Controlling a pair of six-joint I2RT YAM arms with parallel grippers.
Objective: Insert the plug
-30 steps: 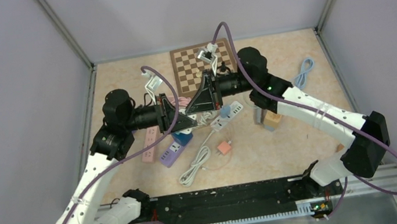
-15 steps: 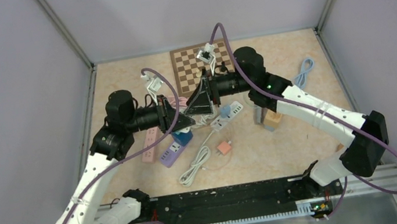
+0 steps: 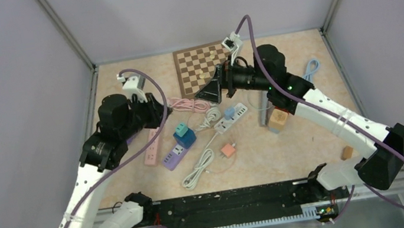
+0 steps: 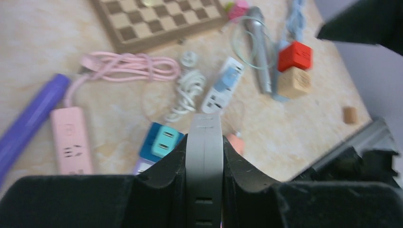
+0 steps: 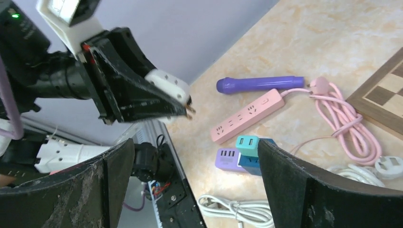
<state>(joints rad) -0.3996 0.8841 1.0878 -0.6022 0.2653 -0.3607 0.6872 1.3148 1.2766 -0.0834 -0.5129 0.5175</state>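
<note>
A white plug [image 5: 167, 83] with metal prongs sits clamped in my left gripper [image 5: 184, 103], held above the table's left side; the left wrist view shows it as a grey body [image 4: 204, 156] between the jaws of that gripper [image 4: 204, 137]. From above, the left gripper [image 3: 156, 105] hangs over the pink power strip [image 3: 153, 146]. A purple strip [image 3: 173, 157], a teal-and-blue socket cube [image 3: 183, 134] and a white strip [image 3: 231, 116] lie at the centre. My right gripper [image 3: 201, 94] [image 5: 195, 156] stands wide open and empty near the chessboard.
A chessboard [image 3: 204, 63] lies at the back, with a pink cable [image 3: 186, 104] in front of it. A coiled white cable [image 3: 198, 168], a small orange piece [image 3: 228, 149], stacked blocks [image 3: 277, 120], a blue cable [image 3: 308, 72] and a purple cylinder [image 5: 259, 84] are scattered around.
The right gripper opened, let go of the plug and drew back toward the chessboard. The left arm pulled back to the left with the plug still in its jaws.
</note>
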